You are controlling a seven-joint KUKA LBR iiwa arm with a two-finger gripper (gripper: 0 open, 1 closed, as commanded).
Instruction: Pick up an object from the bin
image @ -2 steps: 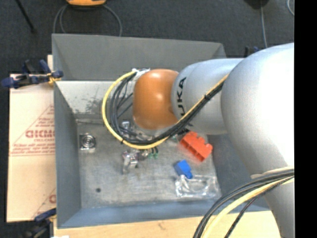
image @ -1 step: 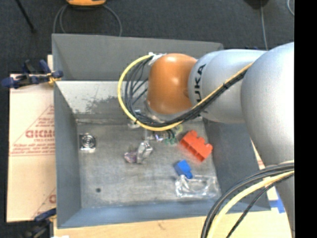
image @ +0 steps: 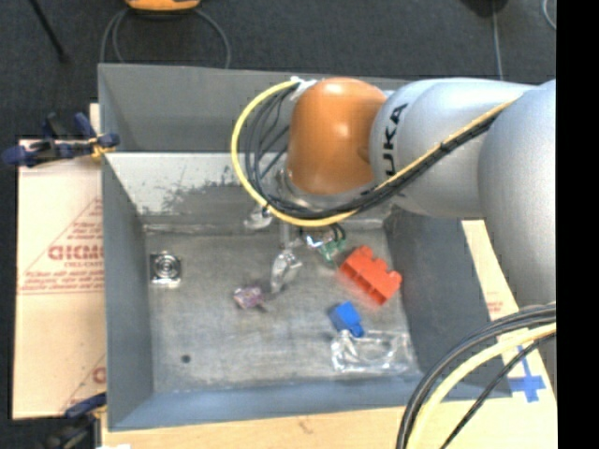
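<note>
Just lower-left of the end effector [image: 285,271], its state untellable, lies a small purple lump [image: 250,297].

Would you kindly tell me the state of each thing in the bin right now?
Gripper: lowered near the middle of the bin.
Purple piece: lying loose, just left of the gripper.
Red block: lying flat, right of the gripper.
Blue piece: loose, beside the clear wrapper.
Clear wrapper: crumpled, lower right corner.
Metal disc: lying flat, alone at left.
</note>
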